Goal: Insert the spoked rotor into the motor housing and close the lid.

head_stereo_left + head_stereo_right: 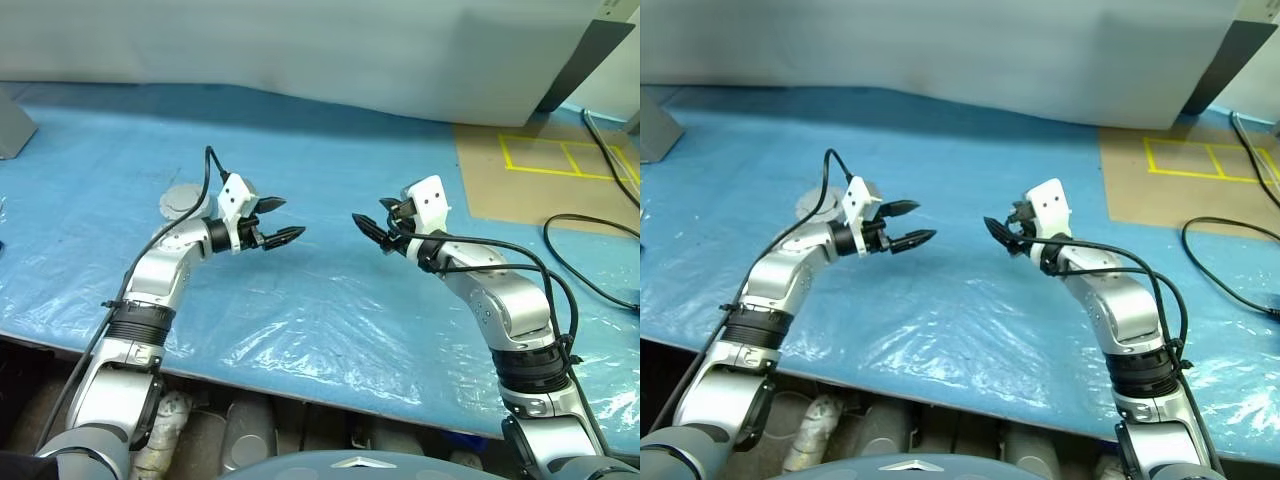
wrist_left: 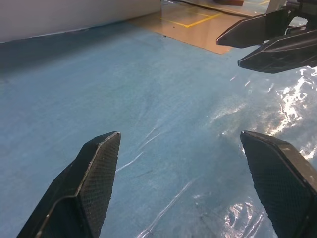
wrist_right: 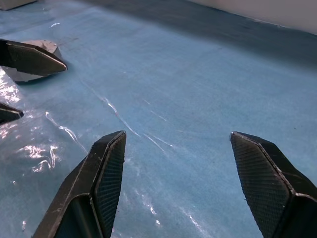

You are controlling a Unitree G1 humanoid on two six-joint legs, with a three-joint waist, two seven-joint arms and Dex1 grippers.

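I am holding both end effectors released and empty above the blue surface [image 1: 330, 300], left end effector [image 1: 283, 220] facing right end effector [image 1: 366, 226]. A round silver part [image 1: 183, 198], probably the closed motor housing, is lying just behind my left arm; I should back away without clipping it.

A wide table [image 1: 330, 180] is being covered by a blue sheet under clear, wrinkled plastic film [image 1: 330, 330], and light is being reflected off its creases. At the far right corner a brown board [image 1: 520, 185] marked with yellow tape lines [image 1: 565, 158] is being left bare, with black cables [image 1: 585, 250] trailing across it. A pale wall [image 1: 300, 50] is standing behind the table.
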